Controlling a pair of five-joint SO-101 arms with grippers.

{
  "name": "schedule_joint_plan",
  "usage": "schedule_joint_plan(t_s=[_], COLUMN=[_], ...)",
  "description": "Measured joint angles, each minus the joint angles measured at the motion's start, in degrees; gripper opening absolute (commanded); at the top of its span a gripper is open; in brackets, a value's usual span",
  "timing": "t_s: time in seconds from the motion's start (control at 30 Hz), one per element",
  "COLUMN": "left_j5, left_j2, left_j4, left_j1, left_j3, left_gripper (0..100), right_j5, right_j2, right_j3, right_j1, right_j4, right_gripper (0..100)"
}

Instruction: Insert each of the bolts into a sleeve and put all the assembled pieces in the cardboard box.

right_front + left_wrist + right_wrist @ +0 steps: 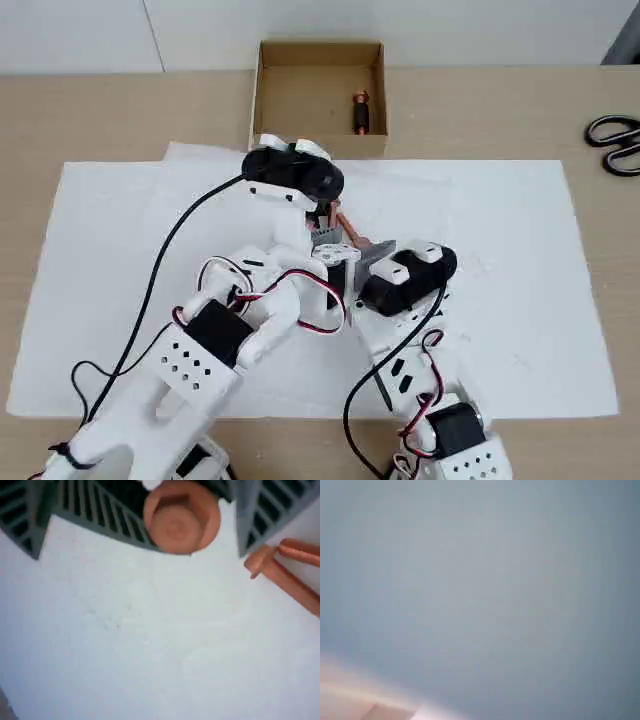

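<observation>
Wooden table [100, 110] with a white paper sheet [520, 300] over most of it, both arms meeting mid-frame in the high view. Left gripper [325, 232] points down at the sheet just left of centre. In its wrist view the left gripper [202, 552] sits around an orange bolt [181, 517] seen end-on; the bolt touches one side and a sliver of sheet shows on the other, so cannot tell if it is clamped or just bracketed. Cardboard box [275, 100] is at top centre, off the sheet's far edge, with one assembled piece [361, 112] already inside by its right wall. Two more bolts lie flat on the sheet between the two grippers, also at the right edge of the left wrist view [287, 577]. Right gripper [372, 258] is low on the sheet just right of those bolts; cannot tell its state, wrist view too blurred. Step looks like picking up a bolt for the next assembly, task partly done. Next move needs a firm hold on the bolt and a sleeve lined up on its shank, then a carry up-frame to the box. Risks: grippers crowded together, and the loose bolts could get knocked. Scissors [615, 145] sit at the far right edge, well apart.
</observation>
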Motion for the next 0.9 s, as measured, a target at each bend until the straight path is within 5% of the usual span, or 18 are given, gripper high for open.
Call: schedule_joint_plan(t_s=[0.2, 0.6, 0.9], left_j5=[-0.35, -6.51, -11.69], left_j2=[0.00, 0.00, 0.00], left_j4=[6.51, 21.54, 27.43], left_j1=[-4.40, -29.80, -34.37], left_j3=[-2.02, -7.91, -8.00], left_gripper=[24, 25, 24], right_j5=[0.00, 1.41, 7.56], right_j2=[0.00, 0.00, 13.63], right_j3=[0.00, -0.62, -17.05], right_j1=[0.09, 5.10, 6.68], right_j4=[0.00, 0.00, 0.00], right_gripper=[0.3, 0.2, 0.2])
